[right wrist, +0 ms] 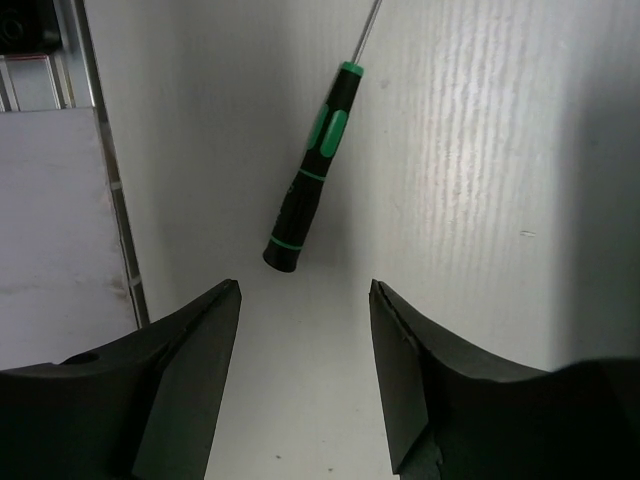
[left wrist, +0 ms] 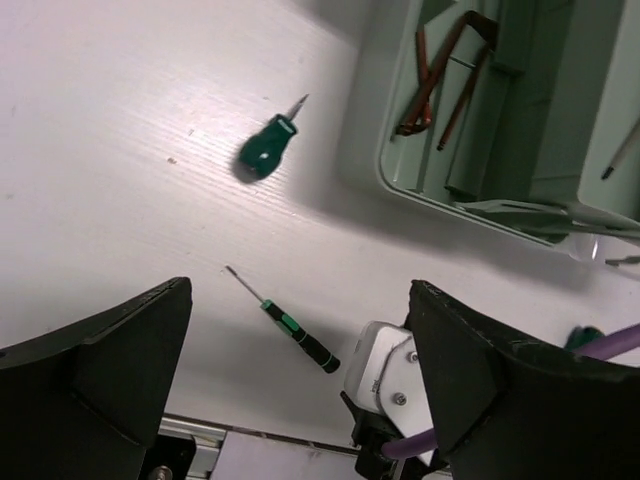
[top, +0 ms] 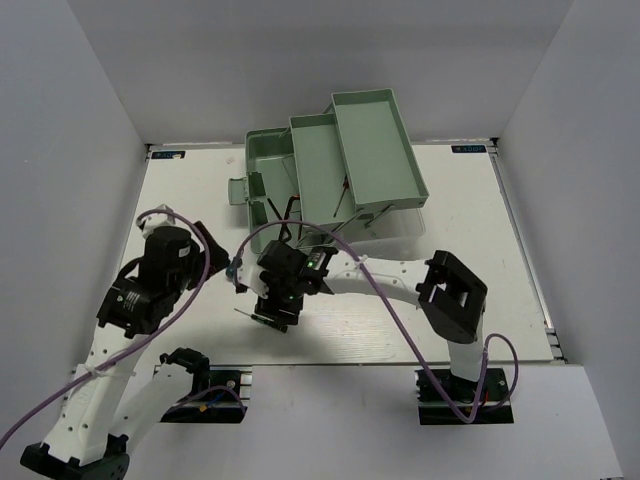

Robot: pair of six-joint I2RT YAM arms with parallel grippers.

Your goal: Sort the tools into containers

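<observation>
The pale green toolbox (top: 372, 140) stands at the back with its tiers folded out. Its lower tray (left wrist: 395, 150) holds reddish-brown hex keys (left wrist: 432, 75). A stubby green screwdriver (left wrist: 265, 152) lies on the table in front of the tray. A thin black-and-green screwdriver (right wrist: 308, 190) lies near the table's front edge and also shows in the left wrist view (left wrist: 292, 327). My right gripper (right wrist: 305, 300) is open and empty, just short of the handle end. My left gripper (left wrist: 300, 400) is open and empty, higher up, to the left of the tools.
A metal rail and the table's front edge (right wrist: 100, 170) run just in front of the thin screwdriver. The right arm's white wrist (left wrist: 385, 372) and its purple cable (top: 370, 300) lie between my left gripper's fingers in its view. White walls enclose the table.
</observation>
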